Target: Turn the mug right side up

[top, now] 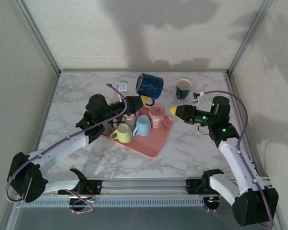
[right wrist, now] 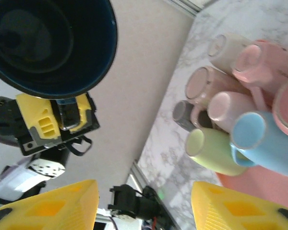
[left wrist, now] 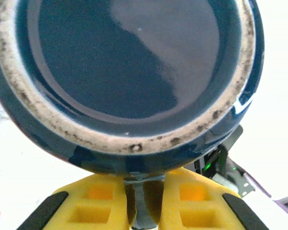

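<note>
A: Where's the dark blue mug [top: 150,85]?
B: Lifted off the table [top: 72,96], tipped on its side just past the pink tray's [top: 156,143] far corner, mouth toward the right claw [top: 174,111]. The left claw [top: 145,99] pinches its handle between yellow pads [left wrist: 192,201].
A: Room around it?
B: Bare marble behind, walls well back. A green mug [top: 184,88] stands near, apart.
A: Finish?
B: Glossy glaze, rough speckled foot ring [left wrist: 134,146]. The right claw is partly open, holding nothing
</note>
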Tool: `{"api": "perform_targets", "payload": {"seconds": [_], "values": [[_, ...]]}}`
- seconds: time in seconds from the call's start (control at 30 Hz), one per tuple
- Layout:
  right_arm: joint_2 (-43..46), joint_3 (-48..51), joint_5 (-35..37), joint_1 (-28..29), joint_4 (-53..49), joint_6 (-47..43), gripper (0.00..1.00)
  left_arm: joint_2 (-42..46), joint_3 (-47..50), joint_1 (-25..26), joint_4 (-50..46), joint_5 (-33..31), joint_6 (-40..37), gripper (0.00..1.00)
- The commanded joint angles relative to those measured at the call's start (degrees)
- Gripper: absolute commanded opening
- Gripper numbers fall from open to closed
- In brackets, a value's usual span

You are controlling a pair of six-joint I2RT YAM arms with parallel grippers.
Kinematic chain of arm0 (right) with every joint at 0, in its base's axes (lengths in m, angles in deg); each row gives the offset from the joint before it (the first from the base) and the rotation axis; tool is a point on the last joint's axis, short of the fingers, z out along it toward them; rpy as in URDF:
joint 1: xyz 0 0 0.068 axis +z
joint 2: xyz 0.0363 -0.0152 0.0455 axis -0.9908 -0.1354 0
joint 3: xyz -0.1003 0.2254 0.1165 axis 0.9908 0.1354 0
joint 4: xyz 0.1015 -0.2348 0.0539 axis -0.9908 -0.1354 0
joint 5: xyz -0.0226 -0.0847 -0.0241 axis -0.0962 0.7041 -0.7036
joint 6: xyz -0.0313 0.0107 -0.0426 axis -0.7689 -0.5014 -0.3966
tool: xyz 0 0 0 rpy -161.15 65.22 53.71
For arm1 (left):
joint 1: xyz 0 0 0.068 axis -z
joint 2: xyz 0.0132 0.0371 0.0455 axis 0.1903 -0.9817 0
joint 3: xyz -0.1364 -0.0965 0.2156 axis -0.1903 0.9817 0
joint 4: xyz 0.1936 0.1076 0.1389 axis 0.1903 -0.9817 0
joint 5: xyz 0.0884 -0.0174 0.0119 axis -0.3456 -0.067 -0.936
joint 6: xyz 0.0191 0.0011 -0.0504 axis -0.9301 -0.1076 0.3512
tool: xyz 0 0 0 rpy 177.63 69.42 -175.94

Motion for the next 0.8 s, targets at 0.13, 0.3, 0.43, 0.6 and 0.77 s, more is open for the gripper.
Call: {"api": "perform_targets", "payload": {"seconds": [0.13,0.3,0.43,0.6,0.77], "values": [[-4.6,-1.0,3.3,8.4,21.4,8.7,0.53,-0.9,-0.5,-0.7,15.4,0.3,6.2,0.00],[-8.0,-2.5,6.3,11.7,30.2,12.2,0.52,-1.6,-1.0,-0.6,17.4,-0.2,7.2,0.00],[-10.4,-4.0,8.4,13.7,35.0,14.4,0.53,-2.4,-1.1,-0.8,18.0,-0.1,7.8,0.00],[-11.8,-4.6,11.1,15.2,39.5,16.3,0.55,-3.0,-1.0,-1.1,19.5,-0.1,8.8,0.00],[-14.2,-5.0,13.3,16.1,45.0,19.8,0.52,-3.6,-1.0,-1.1,21.3,0.2,9.9,0.00]]}}
